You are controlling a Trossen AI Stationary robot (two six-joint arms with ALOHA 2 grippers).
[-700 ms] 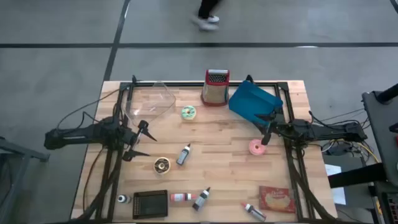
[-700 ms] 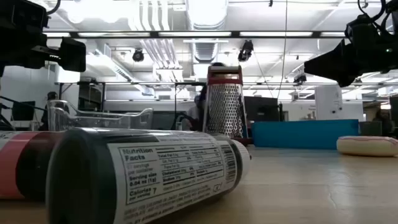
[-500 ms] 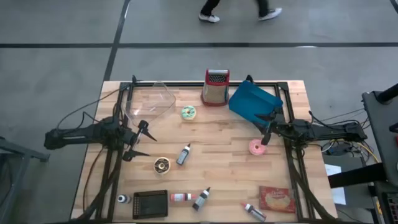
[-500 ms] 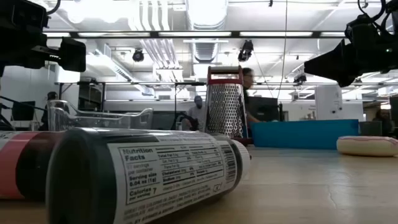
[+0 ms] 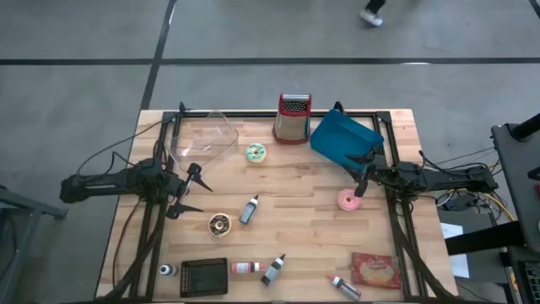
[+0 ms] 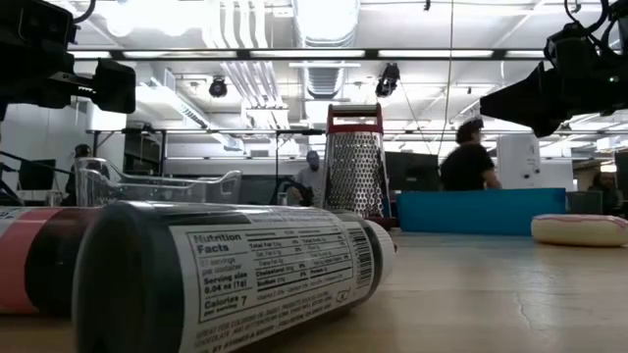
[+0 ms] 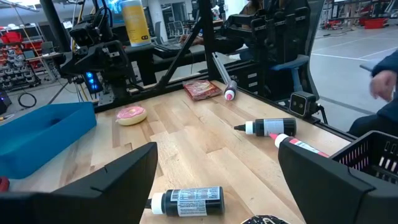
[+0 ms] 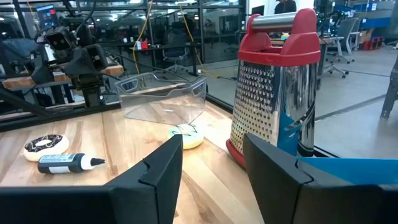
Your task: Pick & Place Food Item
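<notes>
I read this as the approach step: nothing is picked up yet. My right gripper (image 5: 361, 187) hangs at about three o'clock on the table (image 5: 304, 207), just beside the pink donut (image 5: 348, 200), which sits at its seven o'clock. Its fingers (image 8: 163, 168) stand partly spread with nothing between them. My left gripper (image 5: 191, 190) waits at about nine o'clock, fingers (image 7: 124, 174) spread wide and empty.

Which food item is meant I cannot tell from the task alone. The pink donut is the nearest to a working arm, so I judge it the likely one. Other food lies about: a chocolate donut (image 5: 219, 223) at the left gripper's five o'clock, a green-frosted donut (image 5: 256, 152) toward twelve o'clock, and a red packet (image 5: 376, 269) near the five o'clock corner.

The likely place for it is the blue bin (image 5: 342, 141) at about one o'clock, next to the grater (image 5: 292, 118), though a clear bowl (image 5: 202, 138) at eleven o'clock is another candidate.

The next move, as I judge it, calls for shifting the right gripper over the pink donut, widening the fingers enough to straddle it, then coming down.

The pink donut lies flat, hole upward. Being round, it has no long axis on the table and points no particular way, so any wrist angle should suit the grasp.
</notes>
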